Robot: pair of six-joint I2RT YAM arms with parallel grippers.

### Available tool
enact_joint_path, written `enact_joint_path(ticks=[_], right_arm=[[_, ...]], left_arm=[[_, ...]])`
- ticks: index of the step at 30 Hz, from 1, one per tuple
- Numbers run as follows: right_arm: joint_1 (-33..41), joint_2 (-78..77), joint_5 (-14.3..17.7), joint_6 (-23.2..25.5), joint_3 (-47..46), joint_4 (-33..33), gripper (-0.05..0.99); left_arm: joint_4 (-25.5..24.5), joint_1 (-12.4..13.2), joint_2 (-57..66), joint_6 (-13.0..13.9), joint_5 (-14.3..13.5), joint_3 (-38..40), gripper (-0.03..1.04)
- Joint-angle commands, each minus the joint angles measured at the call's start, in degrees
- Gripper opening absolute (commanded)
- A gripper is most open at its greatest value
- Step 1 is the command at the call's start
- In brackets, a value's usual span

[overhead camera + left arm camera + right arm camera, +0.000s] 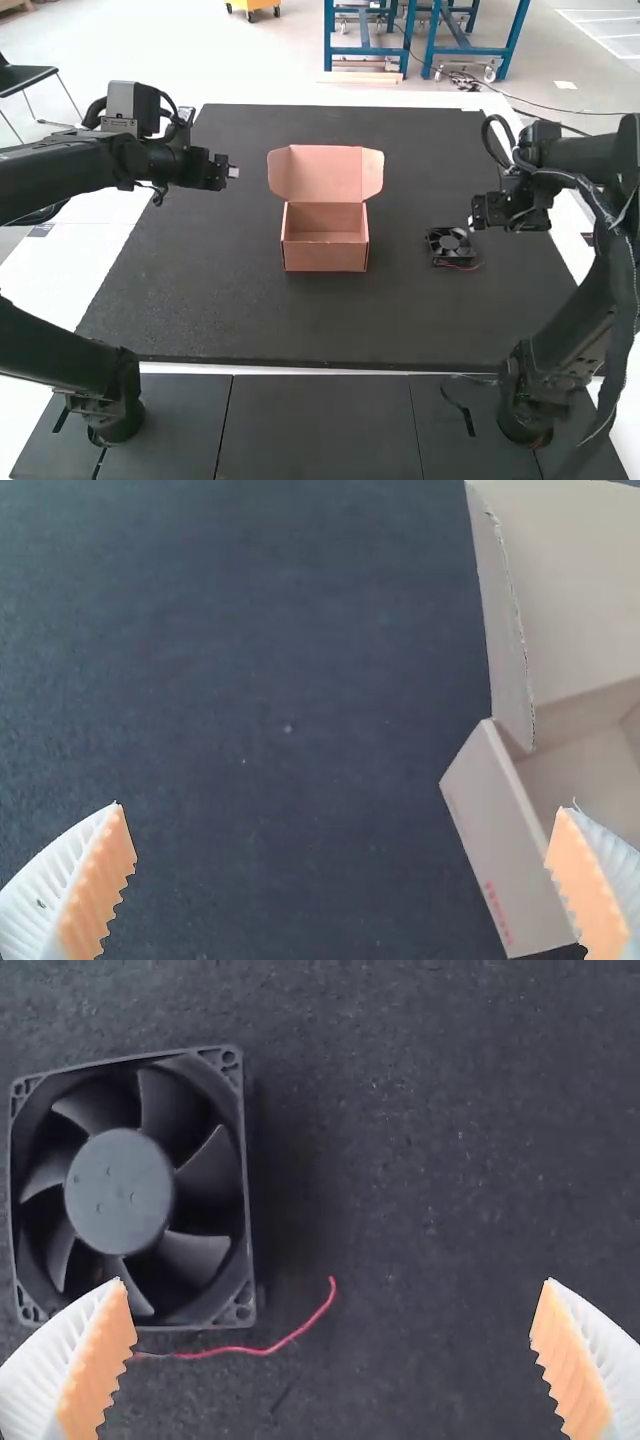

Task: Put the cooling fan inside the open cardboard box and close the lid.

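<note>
Cooling fan (451, 246) lies beside the open box (325, 240); left tool (340, 885) and right tool (335, 1360) gape.

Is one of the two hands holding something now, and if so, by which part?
Nothing is held. The right hand is open near the cooling fan; the left hand is open beside the cardboard box.

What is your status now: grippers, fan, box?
Left gripper open, beside box. Right gripper open, near cooling fan. Fan flat on mat, right of box; lid up. Nothing in the way.
</note>
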Motion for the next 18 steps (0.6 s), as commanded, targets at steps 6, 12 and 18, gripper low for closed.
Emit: enact_joint_path(ticks=[6,12,18], right_arm=[[-1.7,5.8,-1.6,0.8,4.3,0.8,0.9],[-1.7,10.0,-1.6,0.9,7.4,0.8,0.9],[-1.5,13.9,-1.8,1.2,10.5,0.7,0.9]], left_arm=[[-0.3,0.1,-0.5,0.7,1.8,1.6,0.97],[0.0,0.3,-0.5,0.7,1.9,1.7,0.97],[0.2,0.2,-0.5,0.7,1.9,1.8,0.97]])
